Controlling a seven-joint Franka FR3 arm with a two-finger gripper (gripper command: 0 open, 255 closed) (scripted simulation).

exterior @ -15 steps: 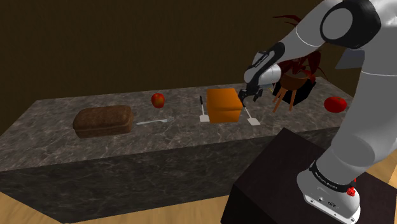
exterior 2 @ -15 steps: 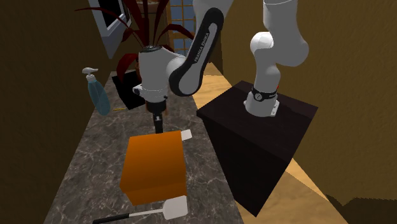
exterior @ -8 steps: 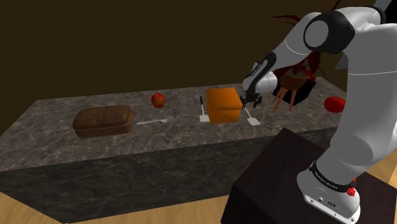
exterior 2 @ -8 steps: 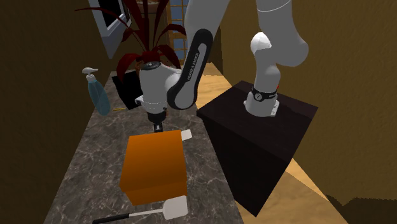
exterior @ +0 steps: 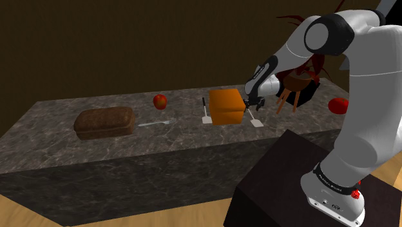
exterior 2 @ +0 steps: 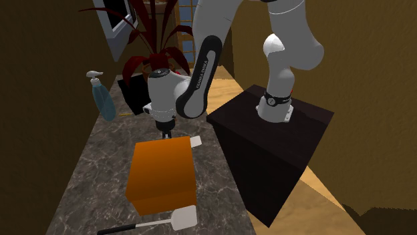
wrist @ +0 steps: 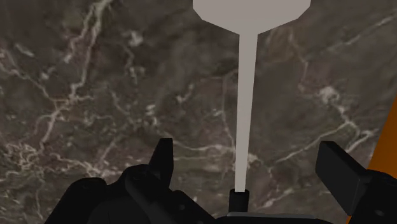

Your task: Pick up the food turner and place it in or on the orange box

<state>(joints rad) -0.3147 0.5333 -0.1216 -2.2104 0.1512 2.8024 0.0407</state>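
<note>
While a brown loaf [exterior: 104, 122] lies at the left of the marble counter [exterior: 51, 138] in the shoulder view, a pale fork [exterior: 156, 122] and a red apple [exterior: 160, 101] come next. Right of them a second turner [exterior: 205, 111] lies just beside the orange box [exterior: 226, 106], which sits mid-frame. The food turner [exterior: 254, 118] lies flat on the counter along the box's right face. Its long axis slants from the handle at the upper left to the pale blade at the lower right, towards the counter's near edge. The gripper [exterior: 252, 105] hangs low over the handle end. Further right stand a potted plant [exterior: 296, 80], a red fruit [exterior: 338, 106] and the dark stand [exterior: 290, 174].

In the second exterior view a spray bottle [exterior 2: 101, 97] stands at the upper left. The box [exterior 2: 162, 173] hides the turner's shaft, so only the blade [exterior 2: 195, 141] shows.

In the wrist view the gripper [wrist: 245, 147] is spread wide, and the shaft [wrist: 245, 114] runs untouched between the fingers [wrist: 162, 159], blade pointing away from them. The box's edge [wrist: 388, 137] is close beside one finger.
</note>
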